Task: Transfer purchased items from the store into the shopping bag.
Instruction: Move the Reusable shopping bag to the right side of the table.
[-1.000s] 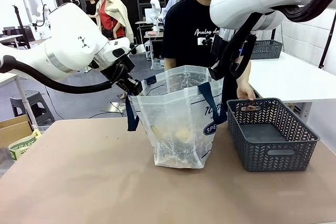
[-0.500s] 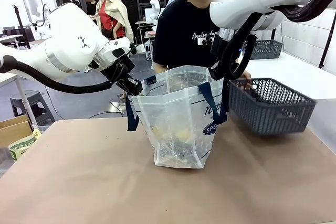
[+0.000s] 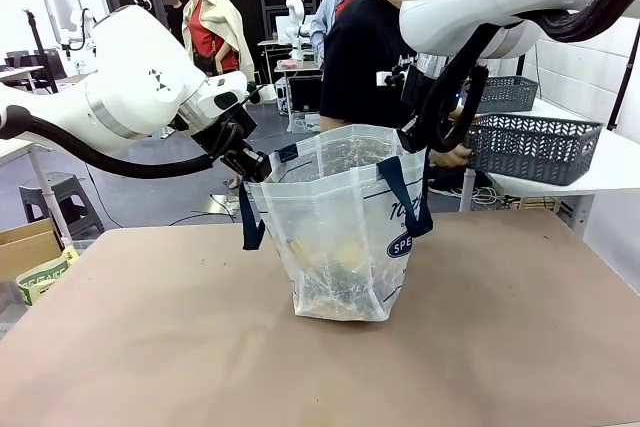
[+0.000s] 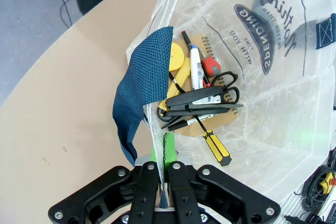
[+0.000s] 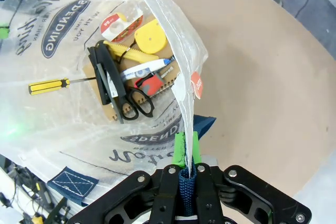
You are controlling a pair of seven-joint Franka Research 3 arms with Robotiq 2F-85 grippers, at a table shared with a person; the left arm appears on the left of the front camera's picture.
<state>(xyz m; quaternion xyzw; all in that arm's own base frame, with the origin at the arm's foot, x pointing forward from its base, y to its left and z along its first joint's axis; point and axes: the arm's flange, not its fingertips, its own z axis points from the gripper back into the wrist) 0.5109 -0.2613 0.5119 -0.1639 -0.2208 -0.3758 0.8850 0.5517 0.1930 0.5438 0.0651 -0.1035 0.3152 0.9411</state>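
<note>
left gripper (image 3: 255, 161) is pressing its green pads together on the plastic rim of the shopping bag (image 3: 340, 237), just beside a navy strap. right gripper (image 3: 412, 137) is pinching the opposite strap and rim. the bag is standing mid-table (image 3: 140, 337), mouth wide. i'd judge the trick here is 2 firm pinches set well apart, no sagging, while the person's hand (image 3: 455, 155) is holding the lattice basket (image 3: 535, 147) up at the far right. the wrist views are showing what the front view blurs: scissors (image 4: 202, 98), a yellow-handled screwdriver (image 4: 215, 145), a marker (image 4: 195, 66) and a yellow disc (image 4: 177, 56) at the bag's bottom.
</note>
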